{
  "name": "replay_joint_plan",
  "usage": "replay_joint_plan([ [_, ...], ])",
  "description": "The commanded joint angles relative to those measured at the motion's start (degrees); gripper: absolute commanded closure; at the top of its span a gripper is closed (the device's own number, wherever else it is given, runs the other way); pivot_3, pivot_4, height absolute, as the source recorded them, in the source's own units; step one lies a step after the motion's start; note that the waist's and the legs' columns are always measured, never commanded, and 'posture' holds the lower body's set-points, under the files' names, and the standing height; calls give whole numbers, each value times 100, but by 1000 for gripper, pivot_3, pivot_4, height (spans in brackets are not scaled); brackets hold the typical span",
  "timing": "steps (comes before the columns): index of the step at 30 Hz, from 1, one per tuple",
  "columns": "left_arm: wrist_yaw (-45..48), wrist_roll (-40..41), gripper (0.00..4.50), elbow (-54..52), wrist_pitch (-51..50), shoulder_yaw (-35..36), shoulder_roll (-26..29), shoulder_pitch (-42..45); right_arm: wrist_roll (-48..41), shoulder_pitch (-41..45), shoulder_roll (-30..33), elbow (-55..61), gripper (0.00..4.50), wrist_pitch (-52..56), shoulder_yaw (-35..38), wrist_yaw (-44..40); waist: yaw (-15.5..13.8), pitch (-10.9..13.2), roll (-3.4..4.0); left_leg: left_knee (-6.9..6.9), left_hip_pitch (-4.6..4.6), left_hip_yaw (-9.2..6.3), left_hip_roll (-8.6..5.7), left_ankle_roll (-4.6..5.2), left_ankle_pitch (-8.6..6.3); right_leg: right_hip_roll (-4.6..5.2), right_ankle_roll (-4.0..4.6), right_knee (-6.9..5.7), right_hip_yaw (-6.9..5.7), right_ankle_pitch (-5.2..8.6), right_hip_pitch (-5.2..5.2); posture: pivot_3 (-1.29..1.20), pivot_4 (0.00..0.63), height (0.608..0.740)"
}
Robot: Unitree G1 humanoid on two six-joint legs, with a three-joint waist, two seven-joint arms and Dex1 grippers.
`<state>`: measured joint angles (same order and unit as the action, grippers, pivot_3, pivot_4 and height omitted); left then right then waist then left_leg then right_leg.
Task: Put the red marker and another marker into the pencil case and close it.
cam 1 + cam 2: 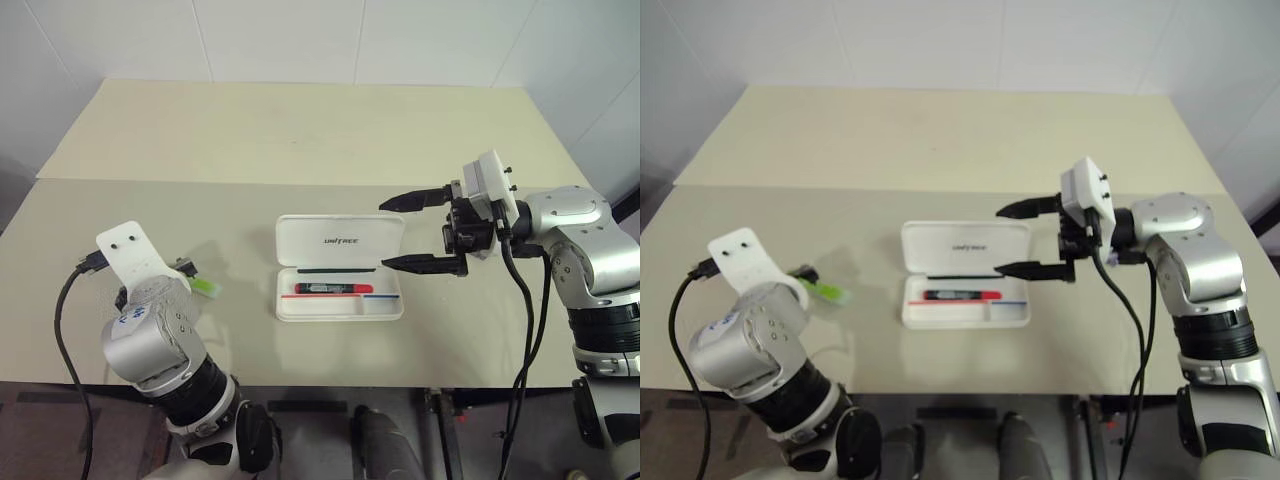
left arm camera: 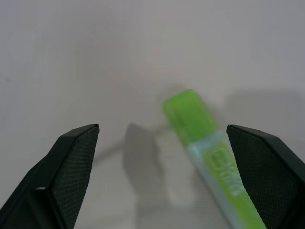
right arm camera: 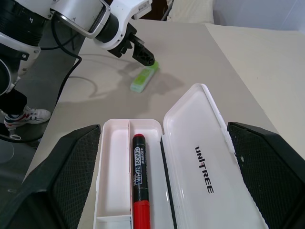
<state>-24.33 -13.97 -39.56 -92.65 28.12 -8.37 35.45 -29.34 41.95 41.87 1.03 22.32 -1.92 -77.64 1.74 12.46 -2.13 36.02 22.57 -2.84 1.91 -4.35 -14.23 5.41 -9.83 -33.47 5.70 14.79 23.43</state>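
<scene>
Hovering low at the near left of the pale surface (image 1: 300,130), the left end effector (image 2: 162,138) has its two black fingers spread wide, and nothing sits between them. The green highlighter (image 1: 205,286) lies flat on the surface just beyond those fingertips, its solid green end pointing right, toward the case; in the left wrist view it lies close beside one finger, and whether they touch cannot be told. Toward the middle of the surface, well apart from the highlighter, the white pencil case (image 1: 340,266) lies open, its lid folded back flat on the far side with the dark lettering facing up. The red marker (image 1: 330,288) rests lengthwise in the case's long tray, red cap at one end and black labelled barrel along the middle, with a thin red-and-blue stripe (image 1: 372,294) running beside it. Just right of the case, the right end effector (image 1: 410,232) hangs above the surface, pointing toward the lid, its fingers (image 1: 423,264) also spread wide and empty, one near the lid's right edge.
</scene>
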Motion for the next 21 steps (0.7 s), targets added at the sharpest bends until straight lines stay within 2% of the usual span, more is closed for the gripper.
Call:
replay_joint_plan([
  [1,219,-51,0,136,15,13,-387,74,-37,162,11,93,18,-59,72,-41,1,0,0,0,0,0,0,0,0,0,0,0,0,0,0,0,150,740],
  [5,358,-79,0,413,15,-3,-310,226,-45,184,14,133,18,-48,88,-10,5,0,0,1,-1,0,0,0,0,0,0,0,-1,0,-1,0,150,740],
  [11,303,-158,0,598,15,40,-590,366,-82,99,-2,266,18,-7,122,87,0,0,-1,-1,-1,0,0,0,0,0,0,-2,0,0,1,0,150,740],
  [17,309,-120,0,783,15,175,-574,551,-75,121,-20,265,18,-24,135,147,3,0,-1,4,-4,0,0,-1,1,0,-2,-5,0,-1,-1,0,150,740],
  [21,382,-103,888,734,15,298,-651,531,-84,145,-37,272,0,-24,135,168,19,0,-1,4,-4,0,0,-1,2,0,-2,-5,0,-1,-2,0,150,740],
])
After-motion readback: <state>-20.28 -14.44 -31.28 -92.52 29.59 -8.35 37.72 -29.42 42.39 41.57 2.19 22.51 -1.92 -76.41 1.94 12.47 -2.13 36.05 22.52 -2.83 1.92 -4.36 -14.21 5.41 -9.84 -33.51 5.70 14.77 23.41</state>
